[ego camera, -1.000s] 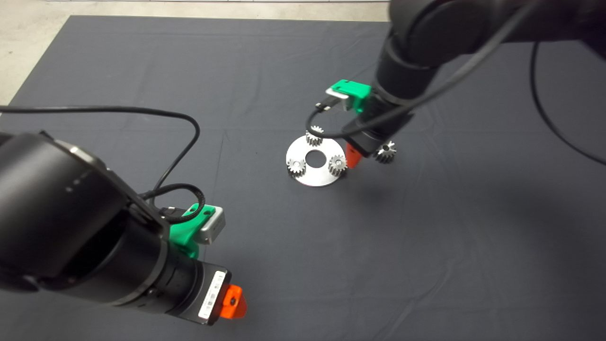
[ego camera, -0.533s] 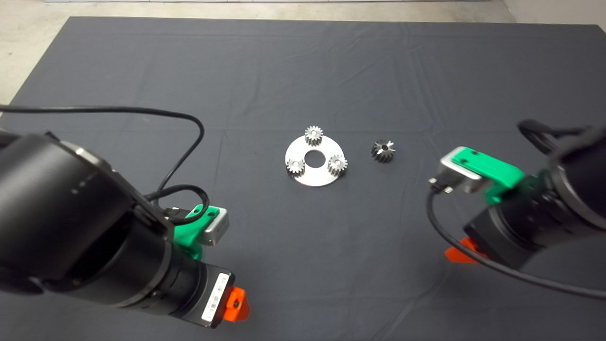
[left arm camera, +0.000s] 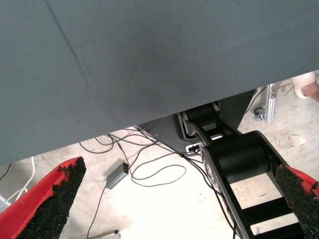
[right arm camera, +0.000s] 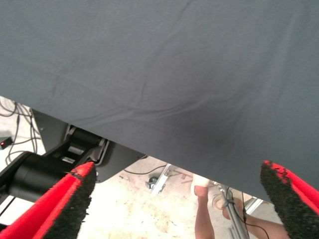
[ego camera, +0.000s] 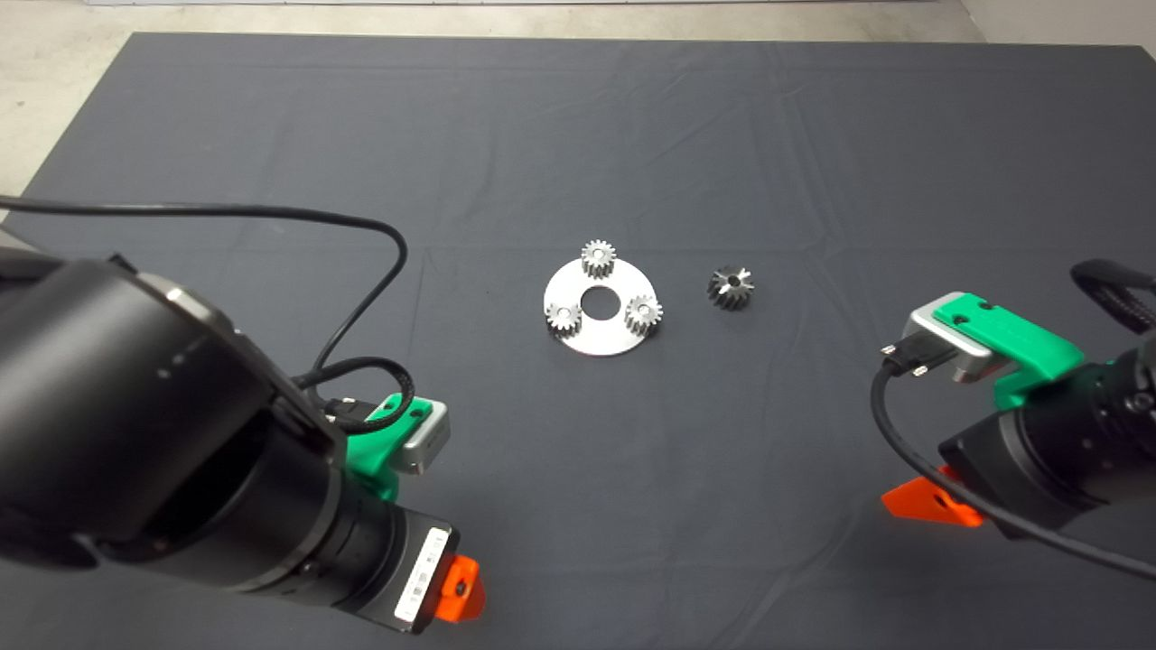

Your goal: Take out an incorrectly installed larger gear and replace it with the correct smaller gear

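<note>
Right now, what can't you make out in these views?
- Which spur gear on the plate is the smaller gear: head view, too small to be sure.
- Pins under the gears: hidden by the gears.
- Larger gear: underside hidden against the mat.
- Person's leg: right wrist view, cut off by the edge.

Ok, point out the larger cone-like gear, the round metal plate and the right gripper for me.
larger gear [ego camera: 731, 287]: head view, its toothed top beside the centre hole.
round metal plate [ego camera: 591, 342]: head view, bare near rim, below its centre hole.
right gripper [right arm camera: 182, 199]: right wrist view, midway between its fingertips, wide open.
</note>
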You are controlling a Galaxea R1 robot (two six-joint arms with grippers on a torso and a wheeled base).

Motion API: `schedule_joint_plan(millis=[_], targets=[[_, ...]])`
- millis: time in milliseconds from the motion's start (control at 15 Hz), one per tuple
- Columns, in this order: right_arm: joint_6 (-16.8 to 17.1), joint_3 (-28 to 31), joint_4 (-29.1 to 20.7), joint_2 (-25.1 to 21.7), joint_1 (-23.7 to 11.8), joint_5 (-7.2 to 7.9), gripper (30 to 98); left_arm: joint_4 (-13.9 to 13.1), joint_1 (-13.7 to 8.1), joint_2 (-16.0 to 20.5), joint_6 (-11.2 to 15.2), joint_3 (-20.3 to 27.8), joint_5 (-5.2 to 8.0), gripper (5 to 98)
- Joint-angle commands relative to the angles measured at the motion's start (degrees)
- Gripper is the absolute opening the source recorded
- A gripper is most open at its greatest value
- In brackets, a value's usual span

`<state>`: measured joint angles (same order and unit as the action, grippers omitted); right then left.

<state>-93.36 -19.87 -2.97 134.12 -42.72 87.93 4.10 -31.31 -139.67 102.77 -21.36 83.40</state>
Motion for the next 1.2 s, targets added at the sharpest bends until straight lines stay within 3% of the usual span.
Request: schedule_joint_plan(millis=[0, 133, 467, 1133], targets=[[-0.5, 0.6, -2.0, -0.6, -1.4, 6.38, 87.5, -0.9, -0.6, 0.7, 0.2, 1.0, 0.09, 98.2], [-0.5, 0.6, -2.0, 0.1, -1.4, 6.38, 87.8, -0.9, -0.6, 0.1, 0.1, 1.0, 0.01, 98.2], [-0.5, 0.5, -2.0, -0.2, -1.3, 6.29, 97.8, -0.9, -0.6, 0.3, 0.1, 1.0, 0.18, 98.2], [0.1, -0.1, -1.6, 0.8, -0.6, 6.38, 97.7, -0.8, -0.7, 2.5, -0.3, 0.9, 0.47, 98.2]])
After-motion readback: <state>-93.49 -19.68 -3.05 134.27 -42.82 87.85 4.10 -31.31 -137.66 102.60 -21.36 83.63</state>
